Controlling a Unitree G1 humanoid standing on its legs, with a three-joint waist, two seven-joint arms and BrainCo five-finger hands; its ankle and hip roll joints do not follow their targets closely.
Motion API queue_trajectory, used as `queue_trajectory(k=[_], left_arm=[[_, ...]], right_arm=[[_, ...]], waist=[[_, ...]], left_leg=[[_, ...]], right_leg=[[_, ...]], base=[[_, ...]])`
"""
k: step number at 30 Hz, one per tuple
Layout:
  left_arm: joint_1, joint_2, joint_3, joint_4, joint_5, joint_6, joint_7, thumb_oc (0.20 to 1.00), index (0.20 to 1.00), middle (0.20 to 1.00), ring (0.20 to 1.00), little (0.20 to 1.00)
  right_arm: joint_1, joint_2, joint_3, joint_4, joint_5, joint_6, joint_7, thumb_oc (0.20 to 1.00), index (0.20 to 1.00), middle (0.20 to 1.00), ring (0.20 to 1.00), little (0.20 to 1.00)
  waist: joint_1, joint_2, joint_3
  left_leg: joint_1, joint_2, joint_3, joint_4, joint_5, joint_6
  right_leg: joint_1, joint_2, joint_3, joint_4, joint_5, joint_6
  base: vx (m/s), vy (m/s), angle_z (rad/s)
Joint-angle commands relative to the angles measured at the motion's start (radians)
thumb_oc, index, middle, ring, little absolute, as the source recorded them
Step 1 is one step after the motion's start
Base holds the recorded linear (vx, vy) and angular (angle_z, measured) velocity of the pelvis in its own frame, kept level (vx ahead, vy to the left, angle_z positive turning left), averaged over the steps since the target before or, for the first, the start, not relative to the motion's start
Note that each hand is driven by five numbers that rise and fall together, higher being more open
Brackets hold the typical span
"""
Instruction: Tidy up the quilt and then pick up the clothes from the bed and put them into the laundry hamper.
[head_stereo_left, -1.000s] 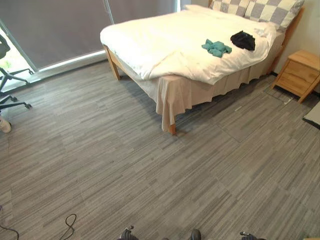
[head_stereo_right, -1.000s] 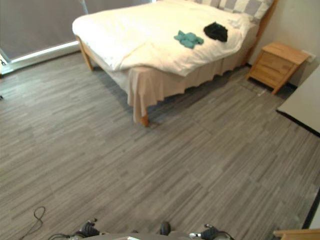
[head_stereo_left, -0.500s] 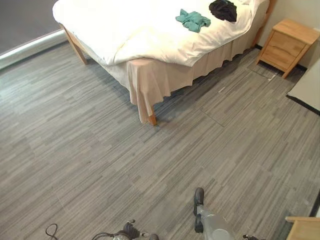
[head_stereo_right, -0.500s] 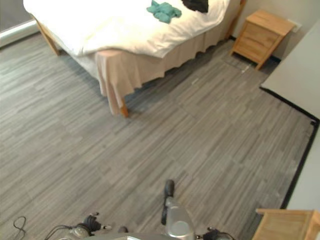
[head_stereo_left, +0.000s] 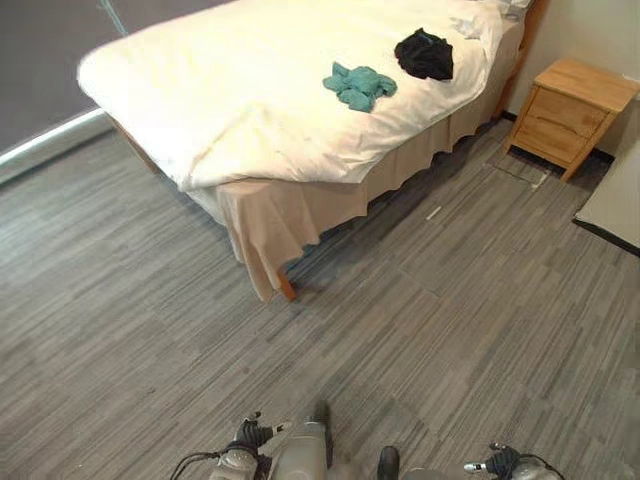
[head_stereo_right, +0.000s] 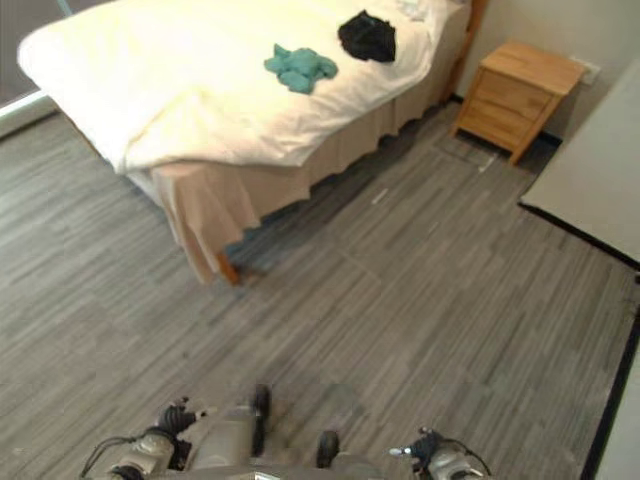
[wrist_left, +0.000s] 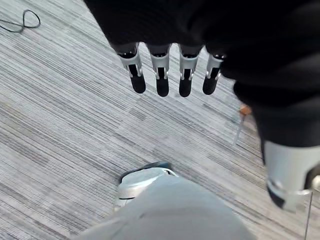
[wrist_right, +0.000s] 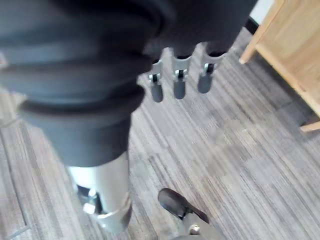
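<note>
Both hands, left hand (wrist_left: 170, 75) and right hand (wrist_right: 180, 75), hang open-fingered; clothes (teal (head_stereo_left: 358, 86), black (head_stereo_left: 424, 54)) lie on quilt (head_stereo_left: 230, 100).

Bed (head_stereo_left: 300, 195) carries white quilt (head_stereo_left: 250, 100), teal garment (head_stereo_left: 358, 86), black garment (head_stereo_left: 424, 54)

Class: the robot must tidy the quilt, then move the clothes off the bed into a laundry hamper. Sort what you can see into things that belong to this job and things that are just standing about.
Part of the job:
white quilt on the bed
teal garment lying on the quilt
black garment lying beside it
left hand and right hand, both open, holding nothing

Just standing about:
wooden nightstand beside the bed
</note>
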Motion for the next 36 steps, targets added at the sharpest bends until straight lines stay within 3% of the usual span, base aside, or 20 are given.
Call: queue_trajectory(k=[1, 3, 5, 6, 7, 8, 10, 11, 13, 15, 17, 22, 23, 26, 29, 30, 32, 33, 35, 36], left_arm=[[-0.012, -0.019, -0.044, 0.038, 0.018, 0.0, 0.018, 1.0, 1.0, 1.0, 1.0, 1.0], [0.003, -0.013, -0.037, 0.058, 0.034, 0.006, 0.015, 1.0, 1.0, 1.0, 1.0, 1.0], [0.002, -0.007, -0.034, 0.087, 0.052, 0.013, 0.012, 1.0, 1.0, 1.0, 1.0, 1.0], [0.002, -0.007, -0.034, 0.087, 0.052, 0.013, 0.012, 1.0, 1.0, 1.0, 1.0, 1.0], [0.003, 0.01, -0.037, 0.092, 0.063, 0.022, 0.009, 1.0, 1.0, 1.0, 1.0, 1.0], [0.003, 0.017, -0.036, 0.094, 0.064, 0.022, 0.01, 1.0, 1.0, 1.0, 1.0, 1.0], [0.005, 0.024, -0.036, 0.096, 0.064, 0.021, 0.008, 1.0, 1.0, 1.0, 1.0, 1.0], [0.007, 0.033, -0.038, 0.095, 0.069, 0.018, 0.008, 1.0, 1.0, 1.0, 1.0, 1.0], [0.008, 0.04, -0.044, 0.09, 0.076, 0.013, 0.009, 1.0, 1.0, 1.0, 1.0, 1.0], [-0.001, 0.046, -0.046, 0.095, 0.088, 0.008, 0.015, 1.0, 1.0, 1.0, 1.0, 1.0], [-0.002, 0.048, -0.04, 0.105, 0.102, 0.003, 0.019, 1.0, 1.0, 1.0, 1.0, 1.0], [0.031, 0.045, -0.012, 0.123, 0.093, 0.006, 0.027, 1.0, 1.0, 1.0, 1.0, 1.0], [0.043, 0.036, 0.003, 0.121, 0.069, 0.007, 0.029, 1.0, 1.0, 1.0, 1.0, 1.0], [0.046, 0.03, 0.015, 0.1, 0.038, 0.004, 0.037, 1.0, 1.0, 1.0, 1.0, 1.0], [0.033, 0.052, 0.048, 0.063, -0.009, -0.003, 0.056, 1.0, 1.0, 1.0, 1.0, 1.0], [0.037, 0.062, 0.077, 0.045, -0.044, -0.011, 0.064, 1.0, 1.0, 1.0, 1.0, 1.0], [0.053, 0.078, 0.155, -0.002, -0.16, -0.042, 0.102, 1.0, 1.0, 1.0, 1.0, 1.0], [0.061, 0.082, 0.198, -0.027, -0.224, -0.06, 0.12, 1.0, 1.0, 1.0, 1.0, 1.0], [0.103, 0.12, 0.359, -0.158, -0.451, -0.139, 0.167, 1.0, 1.0, 1.0, 1.0, 1.0], [0.106, 0.119, 0.36, -0.16, -0.451, -0.139, 0.167, 1.0, 1.0, 1.0, 1.0, 1.0]], right_arm=[[0.019, -0.012, -0.031, -0.001, 0.013, -0.02, -0.01, 1.0, 1.0, 1.0, 1.0, 1.0], [0.025, -0.003, -0.035, -0.001, 0.004, -0.021, -0.001, 1.0, 1.0, 1.0, 1.0, 1.0], [0.02, 0.002, -0.053, 0.001, 0.006, -0.017, 0.005, 1.0, 1.0, 1.0, 1.0, 1.0], [0.02, 0.002, -0.053, 0.001, 0.006, -0.017, 0.005, 1.0, 1.0, 1.0, 1.0, 1.0], [0.011, 0.004, -0.066, -0.014, 0.02, -0.015, 0.005, 1.0, 1.0, 1.0, 1.0, 1.0], [0.008, 0.007, -0.068, -0.019, 0.025, -0.016, 0.002, 1.0, 1.0, 1.0, 1.0, 1.0], [0.006, 0.011, -0.071, -0.022, 0.029, -0.017, 0.001, 1.0, 1.0, 1.0, 1.0, 1.0], [0.007, 0.013, -0.07, -0.03, 0.035, -0.017, 0.0, 1.0, 1.0, 1.0, 1.0, 1.0], [0.009, 0.013, -0.069, -0.038, 0.04, -0.018, 0.0, 1.0, 1.0, 1.0, 1.0, 1.0], [0.006, 0.01, -0.069, -0.041, 0.049, -0.017, 0.0, 1.0, 1.0, 1.0, 1.0, 1.0], [0.009, 0.01, -0.076, -0.039, 0.047, -0.014, 0.006, 1.0, 1.0, 1.0, 1.0, 1.0], [0.027, 0.003, -0.067, -0.025, 0.015, -0.008, 0.017, 1.0, 1.0, 1.0, 1.0, 1.0], [0.026, -0.003, -0.062, -0.033, 0.018, -0.01, 0.017, 1.0, 1.0, 1.0, 1.0, 1.0], [0.018, -0.026, -0.062, -0.046, 0.026, -0.015, 0.009, 1.0, 1.0, 1.0, 1.0, 1.0], [0.023, -0.046, -0.062, -0.057, 0.023, -0.016, -0.004, 1.0, 1.0, 1.0, 1.0, 1.0], [0.023, -0.053, -0.058, -0.055, 0.017, -0.013, -0.006, 1.0, 1.0, 1.0, 1.0, 1.0], [0.026, -0.069, -0.048, -0.056, 0.001, -0.013, -0.012, 1.0, 1.0, 1.0, 1.0, 1.0], [0.029, -0.074, -0.055, -0.064, -0.008, -0.016, -0.019, 1.0, 1.0, 1.0, 1.0, 1.0], [0.047, -0.073, -0.06, -0.077, -0.046, -0.01, -0.026, 1.0, 1.0, 1.0, 1.0, 1.0], [0.048, -0.073, -0.059, -0.077, -0.046, -0.01, -0.026, 1.0, 1.0, 1.0, 1.0, 1.0]], waist=[[0.039, 0.012, 0.003], [0.051, -0.001, -0.022], [0.035, -0.006, -0.019], [0.036, -0.006, -0.02], [0.014, 0.009, -0.002], [0.01, 0.019, 0.004], [0.002, 0.028, 0.009], [-0.012, 0.029, 0.01], [-0.035, 0.018, 0.015], [-0.063, 0.009, 0.019], [-0.085, 0.012, 0.015], [-0.09, 0.012, 0.003], [-0.089, 0.026, 0.003], [-0.08, 0.043, 0.014], [-0.069, 0.026, 0.032], [-0.06, 0.024, 0.034], [-0.031, 0.025, 0.037], [-0.03, 0.029, 0.034], [-0.021, 0.044, 0.005], [-0.021, 0.044, 0.005]], left_leg=[[0.086, 0.037, 0.121, -0.047, 0.003, 0.033], [0.134, 0.013, 0.123, -0.062, -0.016, 0.065], [0.196, -0.01, 0.146, -0.082, -0.053, 0.101], [0.195, -0.009, 0.146, -0.082, -0.053, 0.1], [0.264, -0.013, 0.143, -0.109, -0.073, 0.129], [0.29, -0.008, 0.134, -0.129, -0.074, 0.136], [0.319, 0.0, 0.119, -0.149, -0.078, 0.133], [0.358, 0.01, 0.091, -0.162, -0.096, 0.12], [0.394, 0.009, 0.041, -0.156, -0.13, 0.1], [0.43, 0.016, -0.012, -0.157, -0.172, 0.08], [0.46, 0.038, -0.049, -0.172, -0.195, 0.058], [0.506, 0.079, -0.099, -0.152, -0.232, 0.028], [0.489, 0.102, -0.126, -0.106, -0.217, 0.013], [0.42, 0.099, -0.139, -0.002, -0.147, 0.0], [0.313, 0.102, -0.008, 0.117, -0.077, -0.011], [0.298, 0.093, 0.024, 0.105, -0.095, -0.007], [0.269, 0.017, -0.012, 0.064, -0.161, 0.011], [0.274, 0.007, -0.014, 0.034, -0.165, 0.015], [0.317, 0.057, 0.062, -0.077, -0.134, 0.009], [0.319, 0.057, 0.063, -0.08, -0.133, 0.009]], right_leg=[[0.041, -0.044, 0.044, 0.018, -0.127, 0.133], [0.035, -0.062, 0.046, 0.149, -0.143, 0.152], [-0.055, -0.111, 0.027, 0.374, -0.052, 0.223], [-0.056, -0.111, 0.027, 0.374, -0.052, 0.223], [-0.165, -0.158, 0.034, 0.587, 0.107, 0.245], [-0.219, -0.175, 0.029, 0.662, 0.112, 0.24], [-0.261, -0.193, 0.007, 0.668, 0.095, 0.224], [-0.288, -0.205, -0.017, 0.555, 0.06, 0.212], [-0.297, -0.195, 0.005, 0.348, 0.05, 0.206], [-0.316, -0.181, 0.118, 0.129, 0.087, 0.223], [-0.364, -0.201, 0.23, 0.031, 0.136, 0.251], [-0.353, -0.208, 0.209, 0.084, 0.146, 0.249], [-0.353, -0.19, 0.193, 0.132, 0.121, 0.234], [-0.323, -0.183, 0.14, 0.144, 0.081, 0.2], [-0.251, -0.2, 0.051, 0.113, 0.047, 0.174], [-0.235, -0.196, 0.036, 0.097, 0.042, 0.172], [-0.209, -0.181, 0.039, 0.067, 0.039, 0.174], [-0.192, -0.177, 0.024, 0.054, 0.041, 0.178], [-0.166, -0.158, 0.013, 0.035, 0.03, 0.181], [-0.166, -0.158, 0.014, 0.035, 0.03, 0.18]], base=[[0.52, 0.069, 0.06], [0.56, 0.12, -0.03], [0.3, 0.126, -0.02], [0.37, 0.154, 0.15], [0.37, 0.127, 0.19], [0.53, 0.125, 0.3], [0.36, -0.037, 0.61], [0.44, -0.17, 0.64], [0.56, -0.276, 0.75], [0.52, -0.307, 0.82], [0.46, -0.272, 1.45], [0.34, -0.311, 1.06], [0.38, -0.464, 0.69], [0.18, -0.269, 0.63], [0.08, -0.243, 0.73], [0.1, -0.195, 0.76], [0.12, -0.141, 0.5], [0.1, -0.113, -0.01], [0.13, -0.006, 0.15], [0.15, 0.043, 0.45]])
